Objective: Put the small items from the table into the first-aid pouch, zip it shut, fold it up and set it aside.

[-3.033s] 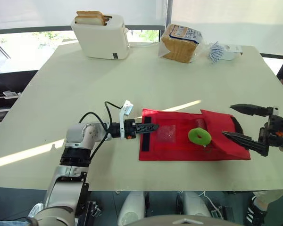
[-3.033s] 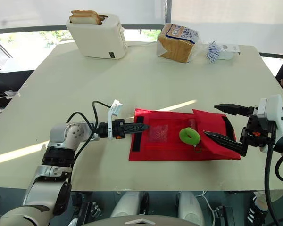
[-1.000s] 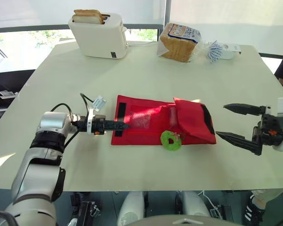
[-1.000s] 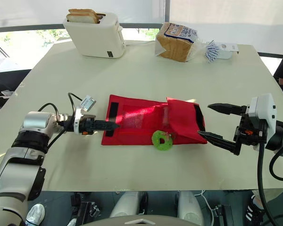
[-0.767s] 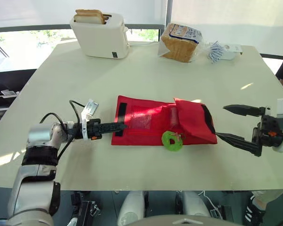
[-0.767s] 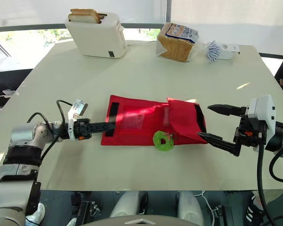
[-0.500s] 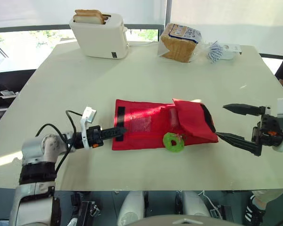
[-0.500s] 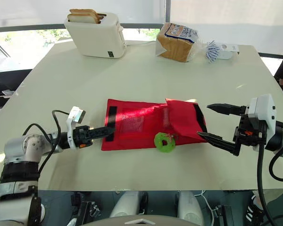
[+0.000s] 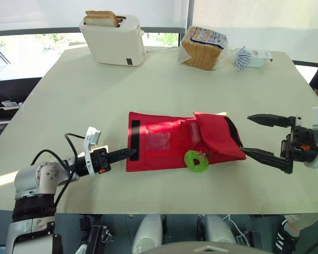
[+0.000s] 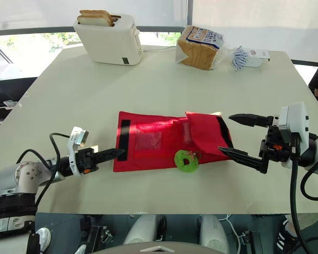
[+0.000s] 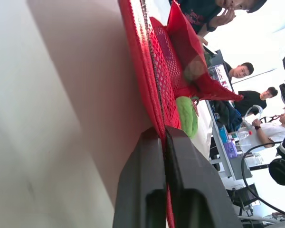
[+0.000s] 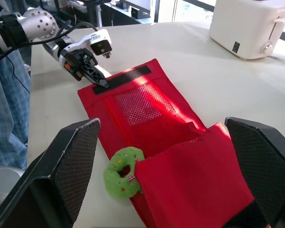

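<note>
Drawn back since half a second ago, the left arm now sits nearer the lower left of the frame, its forearm slanting up to the right. The first-aid pouch (image 9: 169,153) has stayed at mid-frame on the table (image 9: 95,95). The left gripper (image 9: 128,153) has its two black fingers pressed together on the pouch's left edge, at the lower end of a black strip (image 9: 135,128). The pouch is flat red fabric with a see-through mesh panel (image 9: 159,138). Its right-hand flap (image 9: 217,137) is folded over on top. A green ring (image 9: 195,160), soft-looking and doughnut-shaped, lies at the pouch's lower edge, partly on the table. At the right of the frame the right gripper (image 9: 245,134) is held level, jaws spread wide, with one fingertip just beside the flap. At the top of the frame stand a white toaster (image 9: 114,39) holding bread slices (image 9: 102,19) and a clear bag of bread (image 9: 202,47).
</note>
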Robot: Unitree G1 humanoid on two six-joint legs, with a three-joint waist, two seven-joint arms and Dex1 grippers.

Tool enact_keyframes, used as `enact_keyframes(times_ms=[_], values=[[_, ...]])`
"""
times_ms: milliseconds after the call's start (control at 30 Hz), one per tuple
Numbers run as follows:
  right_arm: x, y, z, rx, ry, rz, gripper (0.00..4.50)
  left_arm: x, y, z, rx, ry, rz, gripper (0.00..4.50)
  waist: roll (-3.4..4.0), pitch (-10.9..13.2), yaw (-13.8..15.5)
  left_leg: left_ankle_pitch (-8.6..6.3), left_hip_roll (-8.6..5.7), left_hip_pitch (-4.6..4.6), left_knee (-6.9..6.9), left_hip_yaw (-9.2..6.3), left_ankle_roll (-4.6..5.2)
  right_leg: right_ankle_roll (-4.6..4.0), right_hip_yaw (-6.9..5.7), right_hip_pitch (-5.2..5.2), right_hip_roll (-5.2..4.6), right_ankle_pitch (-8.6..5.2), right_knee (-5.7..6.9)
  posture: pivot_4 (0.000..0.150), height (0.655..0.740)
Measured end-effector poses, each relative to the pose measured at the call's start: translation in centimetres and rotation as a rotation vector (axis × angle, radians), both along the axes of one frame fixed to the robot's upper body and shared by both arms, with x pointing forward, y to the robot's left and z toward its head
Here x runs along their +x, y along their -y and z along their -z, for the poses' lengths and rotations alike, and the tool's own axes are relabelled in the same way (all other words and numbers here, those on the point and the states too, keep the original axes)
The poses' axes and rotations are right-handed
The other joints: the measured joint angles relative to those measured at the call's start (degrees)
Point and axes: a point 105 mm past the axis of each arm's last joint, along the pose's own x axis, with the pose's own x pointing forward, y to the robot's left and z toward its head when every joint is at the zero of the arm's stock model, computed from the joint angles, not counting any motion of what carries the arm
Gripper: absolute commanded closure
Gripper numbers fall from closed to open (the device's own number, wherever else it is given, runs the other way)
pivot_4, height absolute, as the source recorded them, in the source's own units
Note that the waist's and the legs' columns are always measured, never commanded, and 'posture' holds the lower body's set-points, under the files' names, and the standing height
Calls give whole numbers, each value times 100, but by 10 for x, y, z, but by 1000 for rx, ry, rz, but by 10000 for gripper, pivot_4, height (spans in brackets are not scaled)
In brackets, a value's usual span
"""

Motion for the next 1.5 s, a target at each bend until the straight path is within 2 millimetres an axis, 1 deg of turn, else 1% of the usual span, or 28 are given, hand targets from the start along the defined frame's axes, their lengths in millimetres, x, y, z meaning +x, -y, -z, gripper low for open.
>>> enact_keyframes(times_ms=[67,167,233,367,433,500,667,767,800,933,967,1000,1033,1067,1100,1133,1167,1200,1267,1300,1333,1367,1400,1433,1500], values=[[0,0,0,1,0,-1,0,6,1,-5,1,14,-5,44840,0,0,5,0,0,0,0,-1,0,0,-2,0,0,0,0,1500,7400],[1,-1,1,5,-3,-1,0,18,3,-18,-1,54,3,44840,0,0,5,0,-2,0,0,0,0,0,-2,1,2,0,0,1500,7400],[1,-1,1,6,-4,1,0,29,-1,-29,4,81,-2,44840,-1,0,-3,0,-4,0,0,1,0,0,-1,1,4,0,1,1500,7400],[3,2,3,2,-7,14,0,45,-17,-58,71,160,-2,44840,-1,1,-44,0,-6,0,-2,6,0,1,1,-1,9,0,2,1500,7400],[4,2,3,-1,-9,19,0,51,-19,-68,88,188,22,44840,-2,1,-44,0,-8,0,-1,7,0,1,1,0,9,0,2,1500,7400],[6,3,4,0,-14,27,0,55,-16,-74,98,205,54,44840,-2,1,-40,0,-28,-1,-1,7,1,1,1,0,9,0,2,1500,7400],[19,3,7,-11,-29,74,0,65,0,-95,107,275,151,44840,-4,2,-15,0,-31,-4,1,6,1,2,2,-1,8,-1,1,1500,7400],[26,1,12,-16,-44,101,0,69,17,-110,63,326,211,44840,-5,3,0,0,-31,-7,1,4,1,2,1,-2,7,-1,1,1500,7400],[28,0,17,-17,-54,107,0,69,28,-117,48,350,249,44840,-5,3,-4,0,-31,-8,2,4,1,2,1,-2,7,0,1,1500,7400],[36,7,26,-36,-60,158,0,63,43,-123,26,379,329,44840,-5,3,-17,0,-31,-8,2,5,1,2,3,-3,7,0,2,1500,7400],[41,9,34,-37,-71,178,0,59,50,-125,16,393,370,44840,-6,3,-18,0,-30,-7,3,4,1,2,3,-2,8,0,2,1500,7400],[42,10,36,-38,-78,182,0,59,51,-125,11,396,379,44840,-5,3,-18,0,-30,-7,4,6,0,2,4,-3,8,0,4,1500,7400],[47,10,45,-49,-93,196,0,57,54,-125,3,401,396,44840,-3,4,-29,1,-30,-5,4,6,1,2,5,-2,8,0,5,1500,7400],[50,10,51,-59,-102,206,2525,57,54,-125,0,403,400,44971,-3,4,-43,1,-31,-5,4,6,1,2,5,-3,9,0,5,1500,7400],[56,9,59,-70,-110,218,5962,57,54,-125,-2,407,403,45000,-3,4,-70,1,-30,-5,4,6,0,2,4,-4,9,0,6,1500,7400],[59,8,62,-70,-114,223,8154,57,55,-126,-4,411,406,45000,-2,5,-82,1,-30,-5,4,6,0,2,4,-5,10,0,6,1500,7400],[69,0,68,-74,-108,226,14230,57,55,-125,0,418,408,45000,-2,5,-126,2,-29,-5,4,5,-2,2,4,-5,12,0,7,1500,7400],[72,-9,73,-81,-107,209,20467,58,55,-123,7,417,413,45000,4,8,-139,3,-30,-5,3,5,-4,2,5,-6,11,-1,8,1500,7400],[77,-17,77,-80,-108,203,27508,59,54,-122,8,417,409,45000,1,8,-151,7,-29,-6,3,3,-10,2,3,-7,12,-1,7,1500,7400],[83,-27,80,-77,-107,202,30484,59,53,-120,7,413,410,45000,1,8,-163,14,-28,-6,3,7,-23,2,4,-9,12,0,9,1500,7400],[86,-35,85,-87,-112,195,36455,59,53,-120,6,413,409,45000,2,8,-164,15,-28,-5,3,6,-23,2,4,-9,12,-1,11,1500,7400],[88,-41,92,-109,-120,189,40029,60,53,-119,6,414,409,45000,2,9,-162,15,-28,-5,3,6,-24,2,3,-10,12,-1,11,1500,7400],[91,-46,101,-139,-132,192,44614,60,52,-119,5,416,408,45000,2,9,-160,15,-29,-6,3,6,-24,2,2,-10,12,-1,11,1500,7400],[94,-51,108,-155,-141,199,44614,60,52,-119,4,418,408,45000,2,9,-143,15,-31,-7,4,6,-25,2,1,-10,9,-1,10,1500,7400],[99,-57,112,-168,-140,210,44614,60,53,-120,0,419,410,45000,2,9,-138,15,-32,-7,7,6,-25,2,1,-9,8,0,10,1500,7400]])
